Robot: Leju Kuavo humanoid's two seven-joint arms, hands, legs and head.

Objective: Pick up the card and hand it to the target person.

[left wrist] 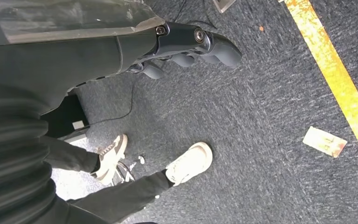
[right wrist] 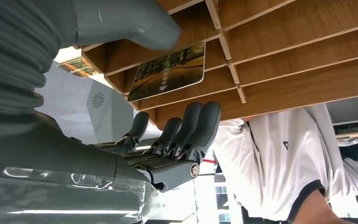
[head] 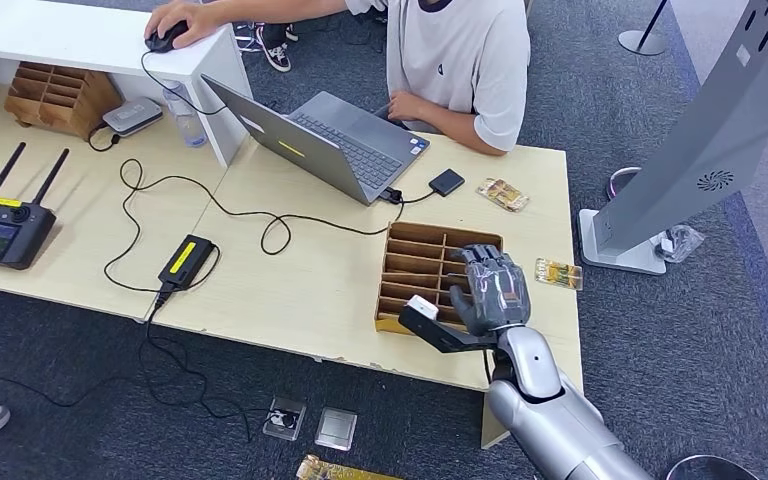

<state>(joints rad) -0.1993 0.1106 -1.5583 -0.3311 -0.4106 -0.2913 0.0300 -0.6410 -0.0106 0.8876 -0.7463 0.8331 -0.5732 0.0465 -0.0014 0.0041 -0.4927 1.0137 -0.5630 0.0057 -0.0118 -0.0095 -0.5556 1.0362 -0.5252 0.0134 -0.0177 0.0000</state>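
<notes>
Right hand (head: 492,290) over the near right part of the wooden slotted rack (head: 415,262) on the table (head: 310,290), fingers (right wrist: 200,126) extended and slightly spread, thumb (right wrist: 135,23) apart from them, holding nothing. Card (right wrist: 168,71), printed with a tree-lined path, lies in a rack compartment between thumb and fingers; contact cannot be told. Person in white shirt (head: 465,60) sits at the far side by a laptop (head: 335,145). Left hand (left wrist: 191,46) hangs over dark carpet (left wrist: 270,116), fingers slightly bent, empty.
</notes>
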